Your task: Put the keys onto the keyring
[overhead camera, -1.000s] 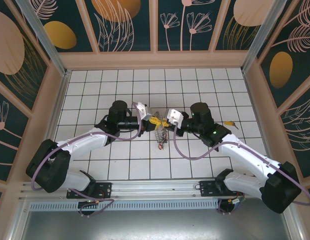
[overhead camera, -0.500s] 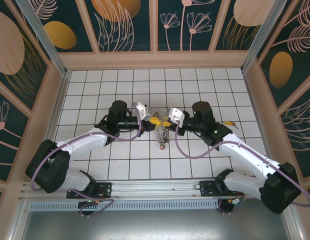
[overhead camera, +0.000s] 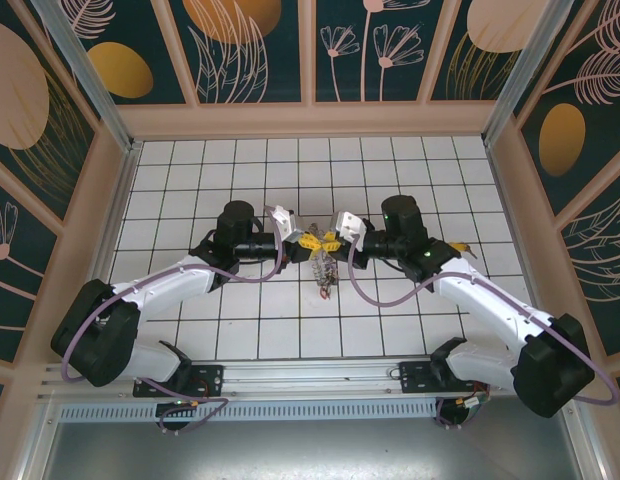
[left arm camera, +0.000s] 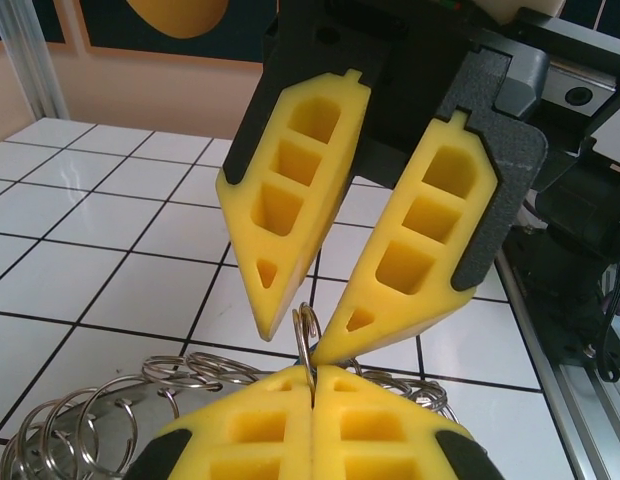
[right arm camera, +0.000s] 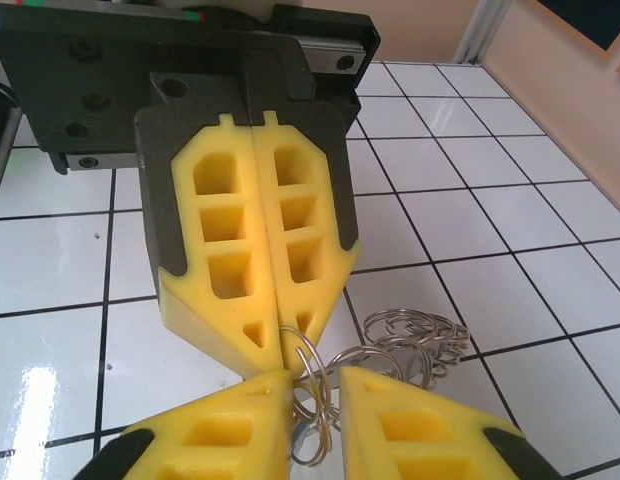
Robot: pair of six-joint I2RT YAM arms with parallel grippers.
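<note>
My left gripper (overhead camera: 306, 240) (left arm camera: 312, 372) is shut on a thin metal split ring (left arm camera: 304, 306) (right arm camera: 323, 371), holding it upright above the tiled floor. My right gripper (overhead camera: 330, 242) (right arm camera: 315, 378) faces it tip to tip and is narrowly open. The ring stands in its gap and leans on one finger (left arm camera: 335, 345). From the ring trails a bunch of small metal rings (left arm camera: 100, 420) (right arm camera: 410, 335) and keys (overhead camera: 323, 272), hanging down to the tiles.
A loose key with a yellow tag (overhead camera: 460, 246) lies on the tiles to the right of my right wrist. Painted walls (overhead camera: 310, 60) enclose the white tiled floor on three sides, with bare tiles behind and in front of the grippers.
The right gripper has stayed in place. Its jaws widened a little and narrowed again. The left arm has held still with the ring.
</note>
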